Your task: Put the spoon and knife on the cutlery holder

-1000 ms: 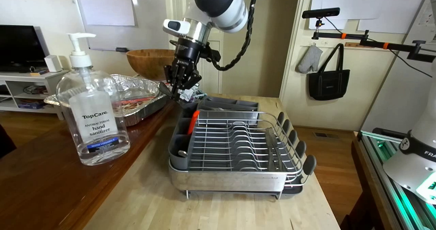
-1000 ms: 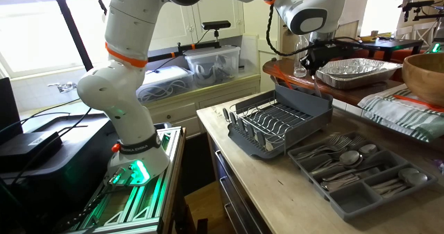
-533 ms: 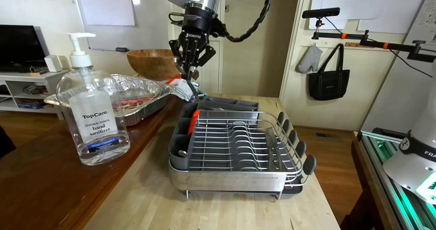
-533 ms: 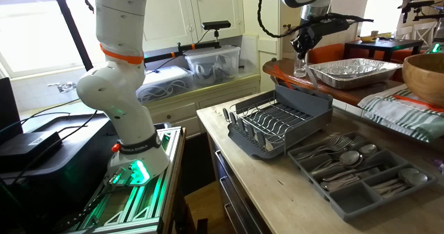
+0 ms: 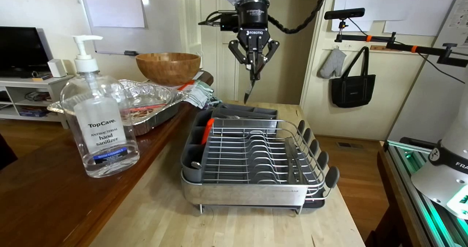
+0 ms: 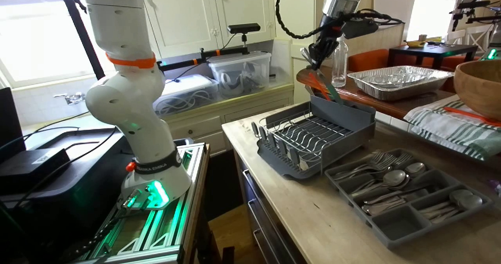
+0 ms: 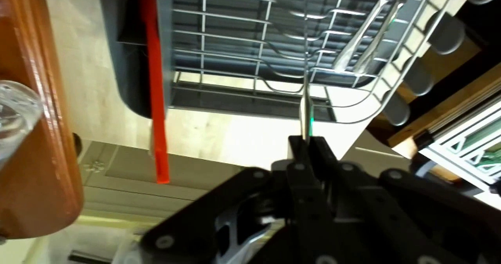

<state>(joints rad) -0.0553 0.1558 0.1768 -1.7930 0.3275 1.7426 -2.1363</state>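
Wrist view: the grey cups [image 7: 124, 80], perhaps the cutlery holder, are seen left of the knife [image 7: 306, 115], so a sideways shift seems needed. The knife is pinched by the closed gripper [image 7: 307, 140], slanted tip-down in both exterior views.

**Home-style kitchen with lab equipment**

In an exterior view, a faucet [image 6: 72, 98] at far left and white cupboards [image 6: 184, 21] mark a kitchen, as do the wooden counter [image 6: 332, 221], the dish rack [image 5: 245, 195] standing on it and the grey oven mitt [image 5: 332, 64] hanging at far right in an exterior view. A television [image 5: 22, 51] at far left looks homely. The white robot arm [image 6: 135, 111] and a boom-mounted camera [image 6: 243, 28] suggest a lab.
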